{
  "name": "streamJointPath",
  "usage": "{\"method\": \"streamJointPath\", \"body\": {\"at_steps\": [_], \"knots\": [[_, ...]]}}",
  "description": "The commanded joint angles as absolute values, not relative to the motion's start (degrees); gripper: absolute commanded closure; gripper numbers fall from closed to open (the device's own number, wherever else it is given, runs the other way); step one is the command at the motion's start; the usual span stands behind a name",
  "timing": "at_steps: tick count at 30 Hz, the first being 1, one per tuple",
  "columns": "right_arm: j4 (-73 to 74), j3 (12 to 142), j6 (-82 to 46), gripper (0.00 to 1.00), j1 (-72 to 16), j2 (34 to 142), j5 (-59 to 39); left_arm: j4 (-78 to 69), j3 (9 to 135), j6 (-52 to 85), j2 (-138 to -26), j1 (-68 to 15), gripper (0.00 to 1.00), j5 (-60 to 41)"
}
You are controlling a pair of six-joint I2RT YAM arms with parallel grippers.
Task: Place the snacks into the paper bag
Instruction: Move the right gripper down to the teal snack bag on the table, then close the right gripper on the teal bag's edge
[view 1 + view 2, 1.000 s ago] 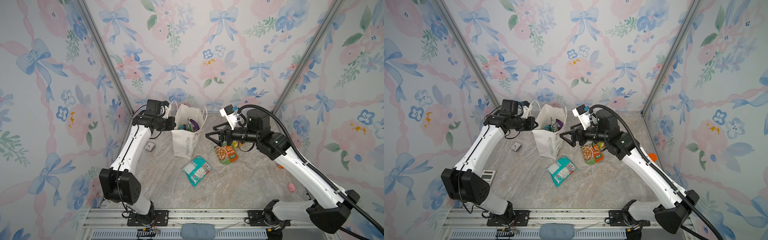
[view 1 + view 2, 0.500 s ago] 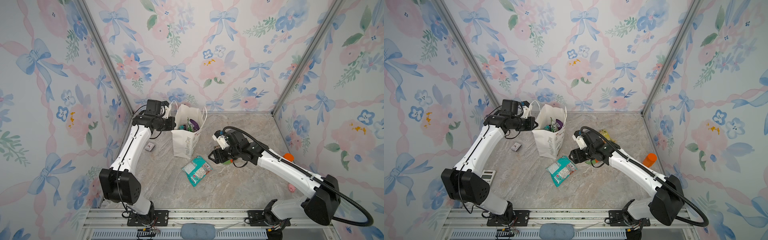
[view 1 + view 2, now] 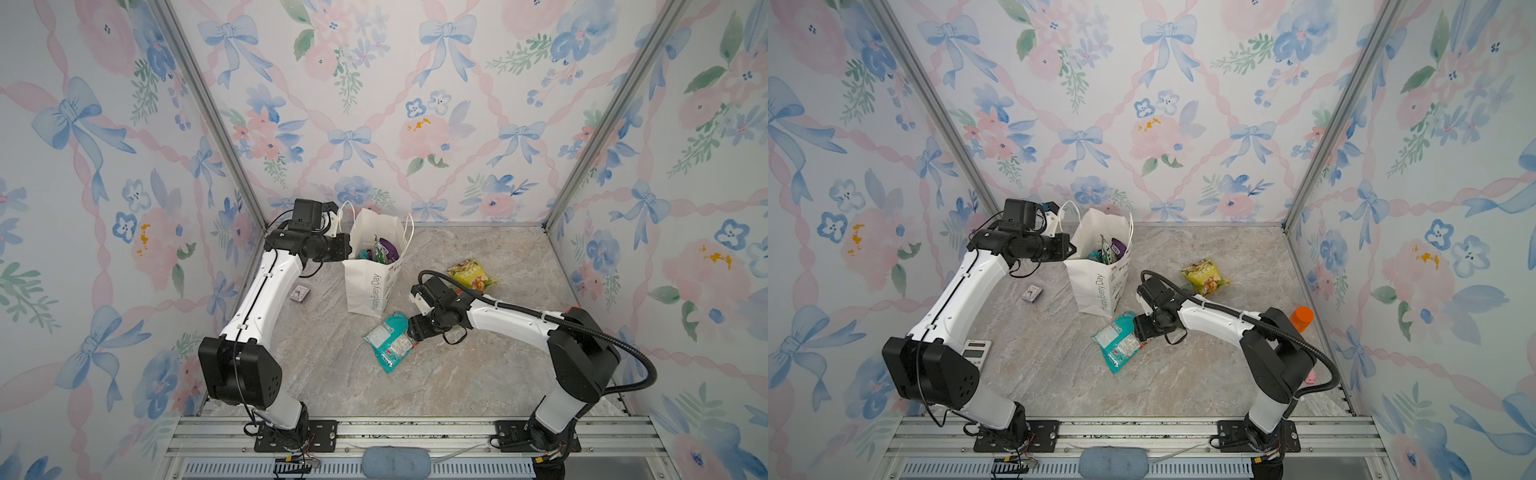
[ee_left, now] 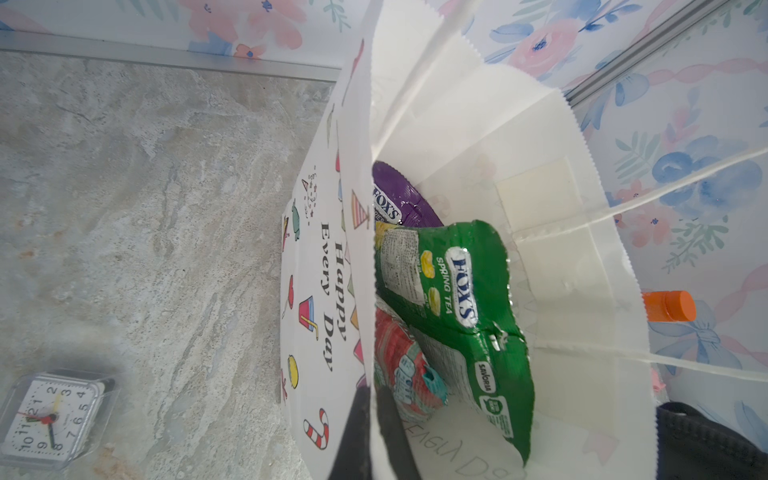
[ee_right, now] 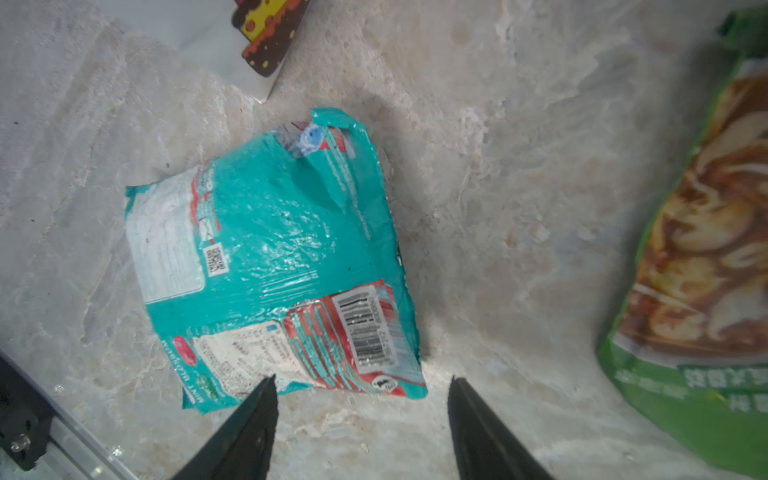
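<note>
right wrist view first, my colleague says: what is your right tool [image 5: 362,377] doing?

me: its jaws are spread and pinch nothing. the tips hang low over the desk [image 5: 478,187], at the edge of the teal packet [image 5: 274,249], which lies flat with its barcode side up. the yellow chip bag [image 5: 706,270] lies apart from it.

colleague: where is that packet in the top views?

me: in both top views it lies on the desk just beside the foot of the paper bag [image 3: 370,286], with my right tool at its end.

colleague: and your left tool [image 4: 372,415]?

me: pressed together on the paper bag's rim. the left wrist view shows one finger outside the wall and one inside. the bag stands upright, mouth open.

colleague: what's in it?

me: a green packet [image 4: 457,299] leaning on top, a purple packet [image 4: 399,195] behind it, and a second teal packet [image 4: 399,361] under it.

colleague: anything else?

me: a small clock [image 4: 50,415] beside my left arm and an orange-capped bottle [image 3: 1301,318] by the right wall.
</note>
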State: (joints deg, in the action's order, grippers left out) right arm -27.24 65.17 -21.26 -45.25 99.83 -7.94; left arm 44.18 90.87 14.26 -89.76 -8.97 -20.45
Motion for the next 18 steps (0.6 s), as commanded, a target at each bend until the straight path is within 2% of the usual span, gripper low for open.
{"method": "streamJointPath", "body": {"at_steps": [1, 10, 18], "knots": [[-27.09, 67.91, -22.06, 0.32, -46.48, 102.38, -5.40, 42.00, 90.52, 14.77, -90.21, -9.13, 1.00, -21.21], [-26.08, 69.10, -20.39, 0.26, -46.52, 105.41, -5.08, 42.00, 90.52, 14.68, -90.18, -9.02, 1.00, -21.18], [-23.19, 68.17, -20.16, 0.27, -46.49, 107.64, -7.39, 41.94, 90.53, 14.70, -90.17, -9.14, 1.00, -21.10]]}}
